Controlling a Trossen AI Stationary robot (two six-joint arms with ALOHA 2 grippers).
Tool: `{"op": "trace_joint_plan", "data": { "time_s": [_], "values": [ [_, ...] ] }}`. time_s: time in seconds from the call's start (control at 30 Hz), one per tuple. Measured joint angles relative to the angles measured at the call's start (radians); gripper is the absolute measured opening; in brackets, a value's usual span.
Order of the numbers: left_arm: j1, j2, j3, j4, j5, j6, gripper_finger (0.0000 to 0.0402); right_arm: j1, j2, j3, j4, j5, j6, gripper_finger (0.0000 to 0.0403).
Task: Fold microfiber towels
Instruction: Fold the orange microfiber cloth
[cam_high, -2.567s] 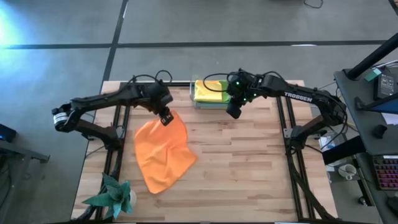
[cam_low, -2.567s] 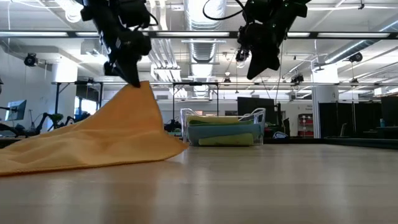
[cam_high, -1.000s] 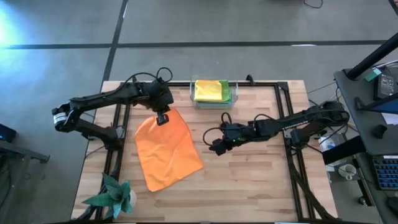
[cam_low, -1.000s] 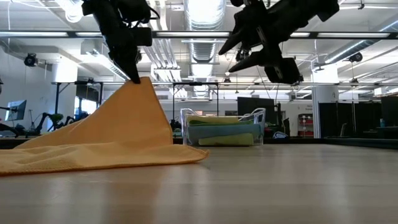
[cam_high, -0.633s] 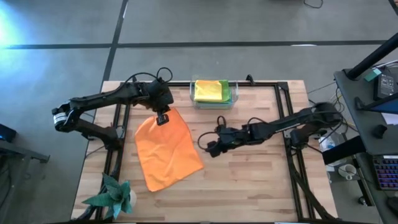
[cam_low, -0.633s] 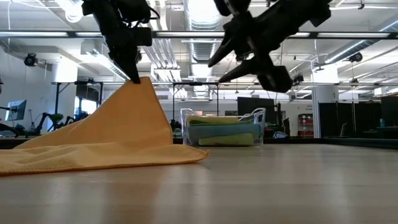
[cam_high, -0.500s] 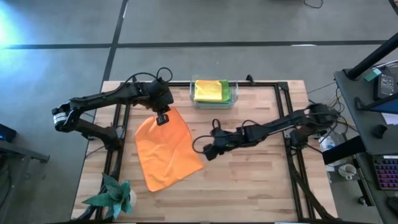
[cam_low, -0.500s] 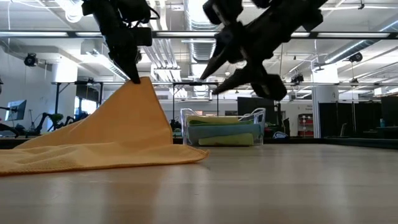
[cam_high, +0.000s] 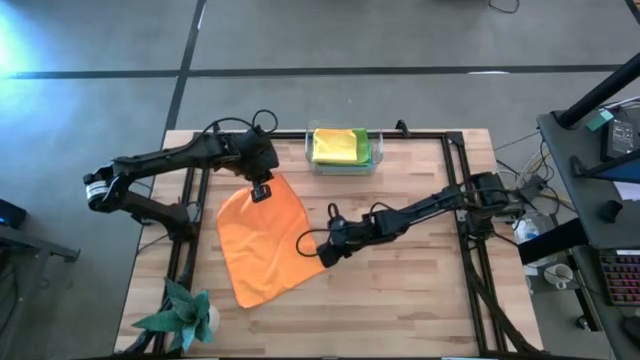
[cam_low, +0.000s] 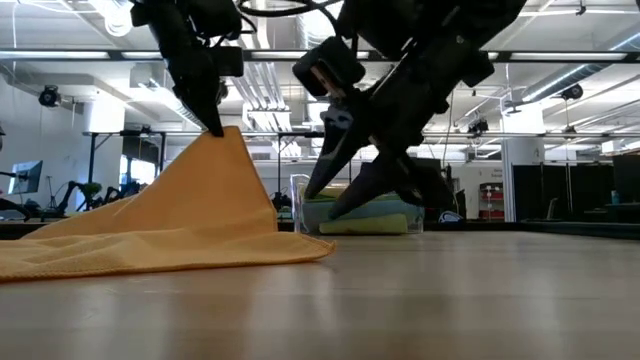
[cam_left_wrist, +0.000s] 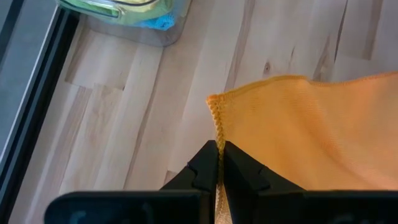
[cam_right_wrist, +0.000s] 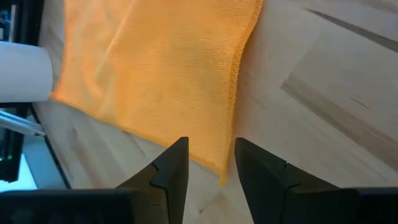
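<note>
Pinching one corner of the orange towel (cam_high: 268, 243) tight, my left gripper (cam_high: 259, 190) holds it up off the table (cam_high: 400, 300). My right gripper (cam_high: 322, 252) has its fingers (cam_right_wrist: 171, 167) apart, with the towel's other corner lying right between them.

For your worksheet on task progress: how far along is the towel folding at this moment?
Done: several towels lie stacked in the clear bin, yellow on top. In hand: the left gripper pinches one corner of the orange towel, lifted off the table; the right gripper, open, is low at the towel's nearer corner. Left: gripping that corner and making the fold.
</note>
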Motion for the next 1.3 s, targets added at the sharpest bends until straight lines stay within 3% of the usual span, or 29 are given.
{"op": "trace_joint_plan", "data": {
  "time_s": [0.7, 1.0, 1.17, 1.3],
  "values": [
    [0.000, 0.000, -0.003, 0.000, 0.000, 0.002, 0.0006, 0.000, 0.168, 0.084, 0.081, -0.043, 0.022, 0.0123],
    [0.000, 0.000, -0.005, -0.001, 0.000, 0.003, 0.0006, 0.000, 0.176, 0.088, 0.056, -0.051, 0.051, 0.0018],
    [0.000, 0.000, -0.006, -0.019, 0.002, 0.002, 0.0006, 0.004, 0.147, 0.102, -0.003, -0.062, 0.031, 0.0009],
    [0.000, 0.000, -0.006, -0.063, 0.003, -0.003, 0.0006, 0.008, 0.092, 0.147, -0.145, -0.082, -0.012, 0.0009]
  ]
}}
